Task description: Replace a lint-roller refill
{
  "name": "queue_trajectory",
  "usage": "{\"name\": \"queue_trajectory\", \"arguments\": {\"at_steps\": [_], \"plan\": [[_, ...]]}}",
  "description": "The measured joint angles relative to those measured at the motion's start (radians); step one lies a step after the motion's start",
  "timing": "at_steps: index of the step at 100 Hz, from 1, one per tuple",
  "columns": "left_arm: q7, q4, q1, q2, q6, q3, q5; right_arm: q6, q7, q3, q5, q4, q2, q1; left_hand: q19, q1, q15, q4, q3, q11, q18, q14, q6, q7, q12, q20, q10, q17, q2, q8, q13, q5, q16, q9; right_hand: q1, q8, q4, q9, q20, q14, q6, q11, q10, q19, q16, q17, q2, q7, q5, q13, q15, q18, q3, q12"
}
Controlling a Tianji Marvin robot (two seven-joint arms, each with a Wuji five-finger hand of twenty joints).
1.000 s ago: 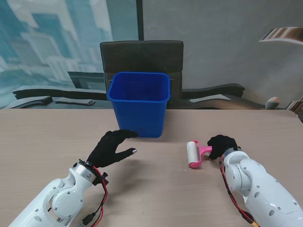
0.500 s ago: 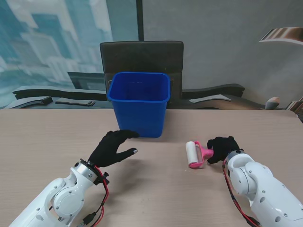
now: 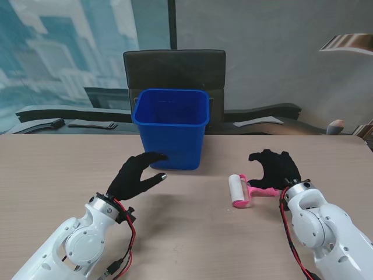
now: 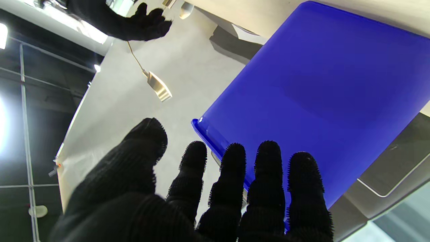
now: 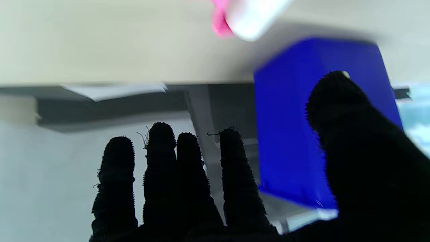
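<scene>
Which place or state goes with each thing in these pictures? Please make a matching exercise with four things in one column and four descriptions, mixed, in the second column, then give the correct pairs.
Things:
1. blue bin
2. lint roller
3. left hand
4. right hand

Descriptions:
A. lying flat on the table, pink handle pointing right
B. open, fingers spread, just beyond the pink handle
C. standing upright at the far edge of the table
D. open, fingers reaching toward the bin's near left corner

Pairs: 1-C, 2-A, 3-D, 4-B
</scene>
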Motion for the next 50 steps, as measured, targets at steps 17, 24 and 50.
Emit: {"name": "queue_trajectory", "arguments": {"at_steps": [17, 24, 50], "plan": [[-0.023, -0.028, 0.001, -0.007, 0.056, 0.008, -0.067, -0.028, -0.055, -0.018, 0.151, -0.081, -0.014, 0.0, -0.011, -0.046, -0.019, 0.0, 0.034, -0.004, 0.0, 0.0, 0.002, 0.0, 0.0, 0.0, 0.006, 0.0, -0.062, 0.0, 0.0, 0.0, 0.0, 0.0, 0.002, 0.0, 0.0, 0.021, 0.001, 0.003, 0.008, 0.0, 0.0, 0.0, -0.018, 0.059, 0.0, 0.019, 0.0, 0.071, -0.011, 0.01, 0.004, 0.0], [-0.07, -0.034, 0.005, -0.008, 0.056, 0.007, -0.128, -0.05, -0.066, -0.04, 0.19, -0.1, -0.02, 0.005, -0.023, -0.057, -0.031, 0.0, 0.045, -0.006, 0.0, 0.0, 0.002, -0.002, 0.0, 0.0, 0.007, 0.0, -0.062, 0.0, 0.0, 0.0, -0.003, 0.0, 0.004, 0.0, 0.0, 0.034, 0.001, 0.003, 0.008, 0.001, 0.0, 0.005, -0.02, 0.078, 0.0, 0.029, 0.0, 0.11, -0.012, 0.01, 0.004, -0.001], [-0.113, -0.045, 0.044, -0.003, 0.051, -0.017, -0.106, -0.099, -0.11, -0.132, 0.231, -0.098, -0.039, 0.017, -0.035, -0.057, -0.043, 0.0, 0.063, -0.015, 0.001, 0.0, 0.002, -0.017, 0.0, 0.0, 0.007, 0.0, -0.102, 0.0, 0.0, 0.01, -0.012, 0.0, 0.055, 0.034, 0.027, 0.072, 0.001, 0.002, -0.016, 0.006, -0.001, 0.025, -0.02, 0.121, -0.001, 0.07, 0.029, 0.17, -0.012, 0.01, 0.045, -0.001]]}}
